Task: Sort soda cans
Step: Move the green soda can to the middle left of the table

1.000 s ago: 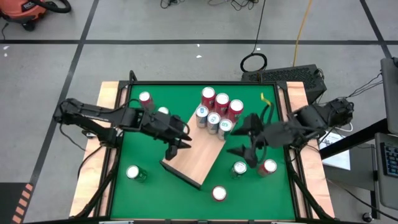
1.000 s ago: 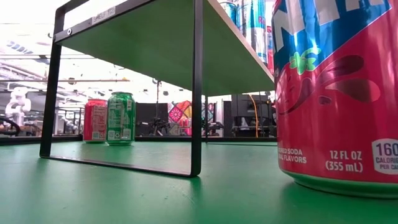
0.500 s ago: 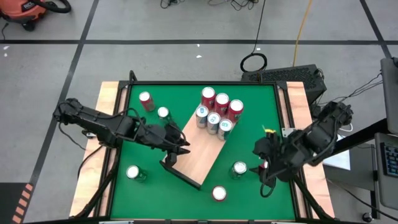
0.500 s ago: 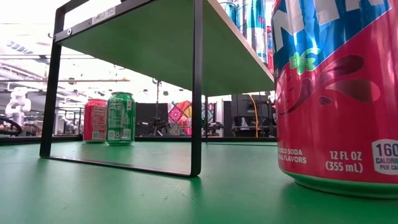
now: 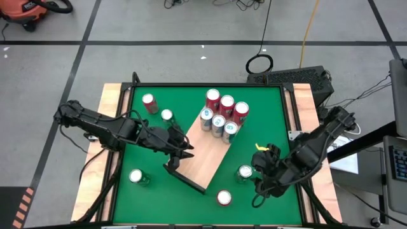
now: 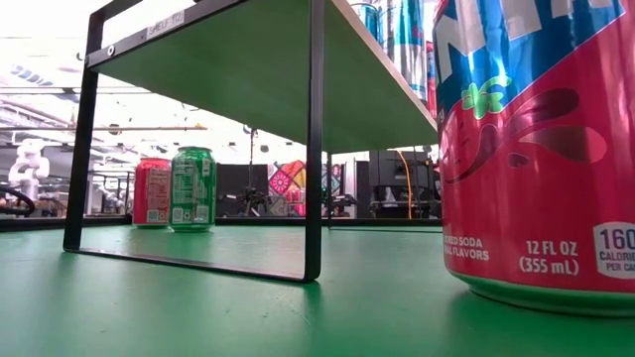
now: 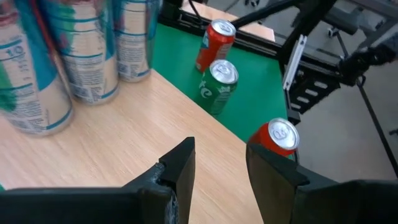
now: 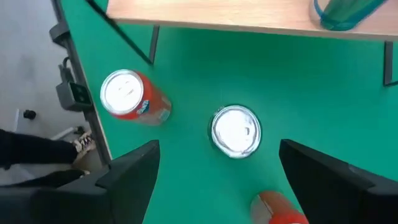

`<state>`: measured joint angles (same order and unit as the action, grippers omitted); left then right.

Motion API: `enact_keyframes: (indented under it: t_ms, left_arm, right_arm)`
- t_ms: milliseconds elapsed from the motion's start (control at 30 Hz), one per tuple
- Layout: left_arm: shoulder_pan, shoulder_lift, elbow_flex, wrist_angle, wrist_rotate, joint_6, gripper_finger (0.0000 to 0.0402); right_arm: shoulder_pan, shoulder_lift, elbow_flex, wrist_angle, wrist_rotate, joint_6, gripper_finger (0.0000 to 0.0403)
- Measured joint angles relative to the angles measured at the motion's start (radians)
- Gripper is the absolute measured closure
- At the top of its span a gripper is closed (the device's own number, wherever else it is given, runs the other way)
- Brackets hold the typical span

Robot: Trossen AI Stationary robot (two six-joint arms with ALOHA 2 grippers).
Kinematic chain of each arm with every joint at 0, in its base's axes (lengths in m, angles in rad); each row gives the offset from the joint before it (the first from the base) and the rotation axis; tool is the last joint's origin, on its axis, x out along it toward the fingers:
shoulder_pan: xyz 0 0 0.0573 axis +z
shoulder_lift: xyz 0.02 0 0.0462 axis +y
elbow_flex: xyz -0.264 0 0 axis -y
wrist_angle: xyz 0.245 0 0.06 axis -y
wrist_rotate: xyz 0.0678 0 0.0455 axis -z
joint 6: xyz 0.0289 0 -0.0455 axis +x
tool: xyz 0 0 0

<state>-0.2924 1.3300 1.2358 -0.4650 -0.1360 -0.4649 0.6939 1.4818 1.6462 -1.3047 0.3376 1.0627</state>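
Observation:
Six soda cans, three red (image 5: 226,104) and three teal (image 5: 218,122), stand on the far end of a light wooden board (image 5: 202,159) raised on black legs. Single cans stand upright on the green table: red (image 5: 149,102), green (image 5: 166,115), green (image 5: 137,177), red (image 5: 223,198) and green (image 5: 245,172). My left gripper (image 5: 185,148) (image 7: 219,167) hovers open over the board with nothing between its fingers. My right gripper (image 5: 259,177) (image 8: 217,167) is wide open above the near right green can (image 8: 235,132), pointing steeply down, with a red can (image 8: 281,210) close beside it.
The board's black frame (image 6: 315,139) stands on the mat, with room beneath it. In the low view a red can (image 6: 536,149) fills the right, and a red (image 6: 151,190) and a green can (image 6: 192,188) stand far off. Wooden strips (image 5: 109,95) edge the table.
My right gripper has gone from beside the cans on the board toward the table's near right, sinking and tipping further downward, and now hangs over the green can there. Its arm now covers the red can beside that one. No can has moved.

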Motion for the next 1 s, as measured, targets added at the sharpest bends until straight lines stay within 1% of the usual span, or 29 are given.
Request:
enact_keyframes:
  t_ms: [133,267,400,533,633,733,867,1000]
  left_arm:
    - [0.000,-0.009,0.000,-0.006,0.007,0.007,0.0259]
    - [0.007,-0.049,0.000,-0.064,0.002,-0.001,0.0259]
    - [0.021,-0.098,0.000,-0.207,-0.036,0.000,0.0259]
    - [0.043,-0.153,0.000,-0.359,-0.078,-0.007,0.0259]
    - [0.068,-0.195,0.000,-0.452,-0.084,-0.060,0.0259]
    - [0.112,-0.224,0.000,-0.569,-0.113,-0.160,0.0258]
    - [0.159,-0.232,0.000,-0.648,-0.112,-0.155,0.0237]
    - [0.184,-0.231,0.000,-0.681,-0.106,-0.159,0.0193]
  right_arm:
    - [-0.025,0.000,-0.012,0.061,0.003,0.066,0.0080]
    - [-0.035,0.000,-0.012,0.115,-0.013,0.148,0.0080]
    - [-0.033,0.000,-0.012,0.159,-0.034,0.233,0.0080]
    - [-0.034,0.000,-0.012,0.182,-0.030,0.265,0.0080]
    - [-0.033,0.000,-0.012,0.191,-0.029,0.272,0.0080]
    - [-0.033,0.000,-0.012,0.191,-0.028,0.260,0.0080]
    - [-0.033,0.000,-0.012,0.170,-0.028,0.205,0.0080]
    - [-0.033,0.000,-0.012,0.112,-0.024,0.146,0.0080]
